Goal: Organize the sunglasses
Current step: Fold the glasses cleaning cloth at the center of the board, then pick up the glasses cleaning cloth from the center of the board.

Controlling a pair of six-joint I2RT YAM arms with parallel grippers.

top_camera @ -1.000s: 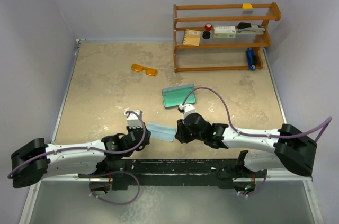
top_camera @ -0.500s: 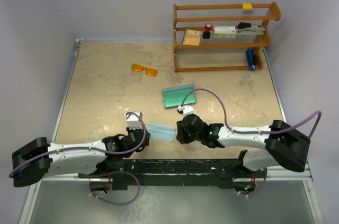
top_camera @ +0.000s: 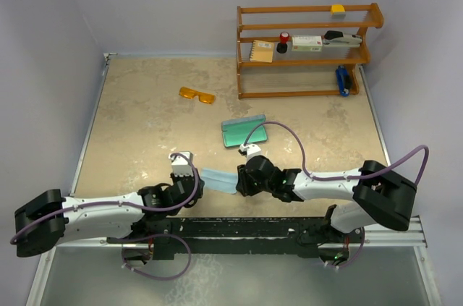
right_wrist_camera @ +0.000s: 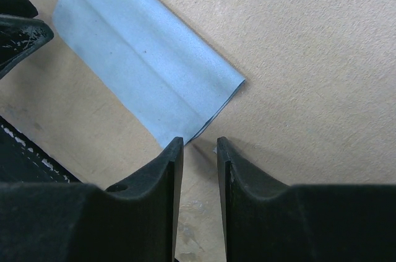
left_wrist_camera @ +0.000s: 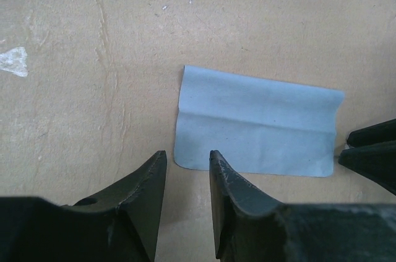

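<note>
See sunglasses (top_camera: 197, 95) lying flat well beyond the folded blue cloth (left_wrist_camera: 257, 122), far-left of it, untouched. Find open case (top_camera: 244, 132) near, beyond the cloth's right end. Note left gripper (left_wrist_camera: 187, 157) at the cloth's left end, jaws narrowly parted, clamping nothing, cloth corner at the tips. Note right gripper (right_wrist_camera: 199, 144) at its right end, likewise narrowly parted, empty.

We see the sunglasses (top_camera: 197, 95) lying on the worktop (top_camera: 137, 125), in its far half and a little left of the wooden shelf (top_camera: 304, 53). They are a small pair, translucent orange-amber in lens and frame, lying slantwise with the right end nearer us.
</note>
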